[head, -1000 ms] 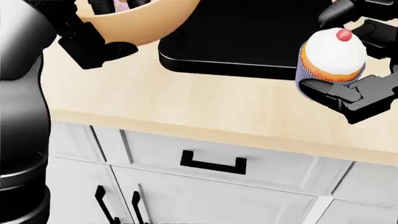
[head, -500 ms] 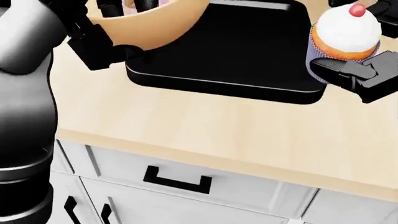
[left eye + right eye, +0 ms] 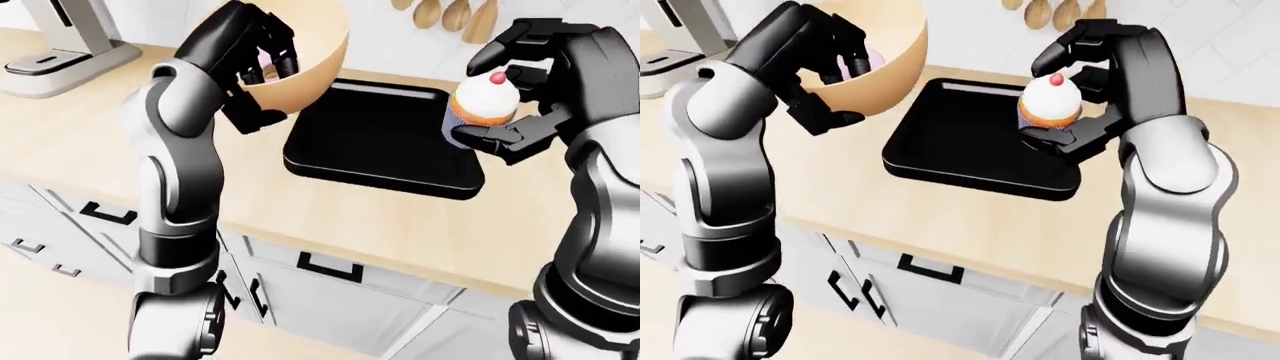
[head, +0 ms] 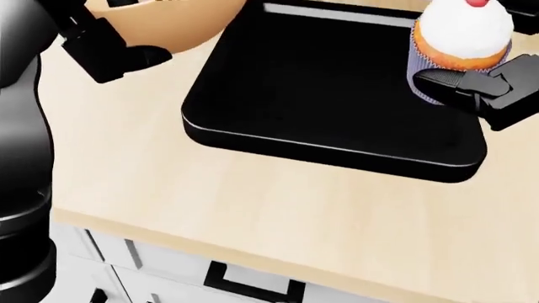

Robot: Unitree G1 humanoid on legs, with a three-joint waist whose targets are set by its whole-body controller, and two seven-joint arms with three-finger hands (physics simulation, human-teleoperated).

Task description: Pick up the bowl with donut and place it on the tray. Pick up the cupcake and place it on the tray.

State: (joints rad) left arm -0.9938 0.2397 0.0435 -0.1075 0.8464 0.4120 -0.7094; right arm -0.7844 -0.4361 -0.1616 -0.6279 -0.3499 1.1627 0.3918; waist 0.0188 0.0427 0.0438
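**Pale wood counter, white cabinets, tiled wall**

Below both your left hand (image 3: 250, 49) and your right hand (image 3: 545, 75) runs a light wooden counter (image 3: 350, 217) with a rounded edge. Beneath it, under the gap between the hands, you see white cabinets (image 3: 950, 304) with a black drawer handle (image 3: 330, 267) and paired upright door handles (image 3: 240, 294). Left of the left hand, a grey appliance (image 3: 65, 45) stands on the counter. Just above the right hand, wooden utensils (image 3: 450, 13) hang against a white tiled wall (image 3: 1240, 30). Far below the left hand lies a beige floor (image 3: 55, 319). The light is even and soft.
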